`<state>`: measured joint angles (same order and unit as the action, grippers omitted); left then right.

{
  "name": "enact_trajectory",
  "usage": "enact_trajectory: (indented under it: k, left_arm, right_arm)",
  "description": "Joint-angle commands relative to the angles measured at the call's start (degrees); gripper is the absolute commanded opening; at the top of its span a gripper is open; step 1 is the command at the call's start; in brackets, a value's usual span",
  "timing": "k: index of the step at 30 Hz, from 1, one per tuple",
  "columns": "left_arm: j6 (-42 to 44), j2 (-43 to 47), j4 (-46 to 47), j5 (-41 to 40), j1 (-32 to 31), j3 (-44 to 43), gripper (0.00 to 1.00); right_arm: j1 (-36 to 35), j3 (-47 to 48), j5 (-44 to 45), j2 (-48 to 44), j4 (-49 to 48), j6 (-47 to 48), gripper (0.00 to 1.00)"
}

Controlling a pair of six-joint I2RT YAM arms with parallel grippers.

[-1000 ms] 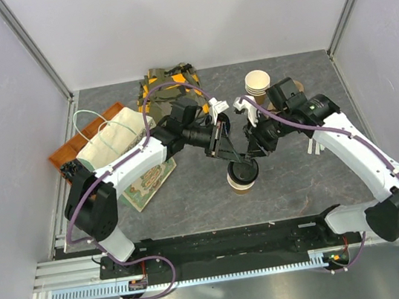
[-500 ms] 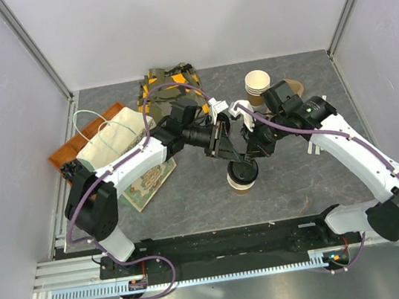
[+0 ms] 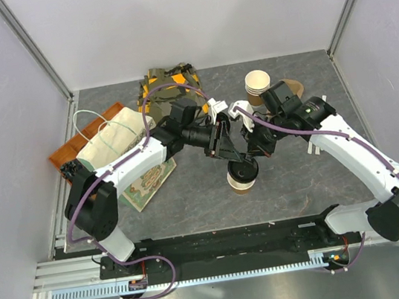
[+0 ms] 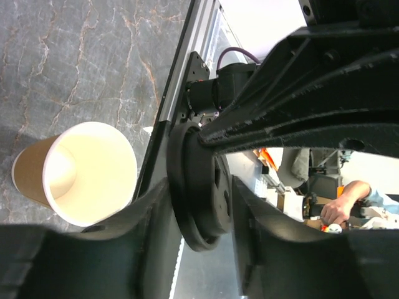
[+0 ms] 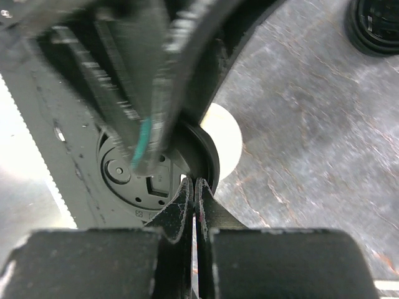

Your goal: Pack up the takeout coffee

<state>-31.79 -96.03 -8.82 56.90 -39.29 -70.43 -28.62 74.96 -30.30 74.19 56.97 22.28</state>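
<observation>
Top external view puts the coffee cup (image 3: 244,182) upright near the middle of the table (image 3: 192,203), its mouth open, with its black lid (image 3: 240,164) tilted just above it. The left gripper (image 4: 199,199) has a finger on each side of the lid; whether they press it cannot be told. The right gripper (image 5: 192,194) is closed, fingertips together at the lid's rim. By the look of it, lidding is unfinished and packing has not begun: the paper bag (image 3: 111,138) stands well apart at the left. A stack of cups (image 3: 257,82) sits behind. The tabletop is grey and marbled; plain pale walls (image 3: 187,16) enclose it.
</observation>
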Motion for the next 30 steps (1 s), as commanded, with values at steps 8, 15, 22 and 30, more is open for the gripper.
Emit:
enact_trajectory:
  k: [8,15,22,30]
  left_arm:
    - [3.31,2.69,-3.31,-3.11,3.34,-3.66,0.67]
    - [7.78,7.87,-3.57,-14.43,3.52,-4.45,0.68]
    - [11.75,14.55,-2.96,-24.55,3.52,-5.59,0.67]
    - [20.53,23.42,-4.1,-27.28,2.64,-5.59,0.69]
  right_arm:
    - [0.23,-2.88,6.04,-2.3,-1.95,-0.75,0.0]
    - [4.7,-5.79,3.68,-3.27,-2.83,-3.3,0.0]
    - [7.7,-5.96,3.24,-1.95,-2.74,-3.74,0.0]
    - [6.56,-3.95,3.41,2.27,-3.62,-5.49,0.0]
